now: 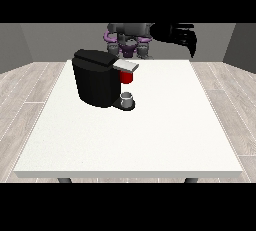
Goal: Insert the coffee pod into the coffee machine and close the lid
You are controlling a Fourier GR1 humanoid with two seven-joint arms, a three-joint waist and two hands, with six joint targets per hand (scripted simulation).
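The black coffee machine (95,77) stands on the white table (150,135), left of centre. Its silver lid (127,65) lies nearly flat over the red pod holder (127,77). On the machine's base, below the holder, sits a small grey cup (128,98). I see no loose coffee pod anywhere. The hand at the view's right (181,36) is raised high above the table's far edge, well to the right of the machine. Its fingers hang relaxed and nothing shows in them. No hand can be made out at the view's left.
The robot's torso (128,40) stands behind the table's far edge. Bare white tabletop stretches in front of and to the right of the machine. Wooden floor surrounds the table.
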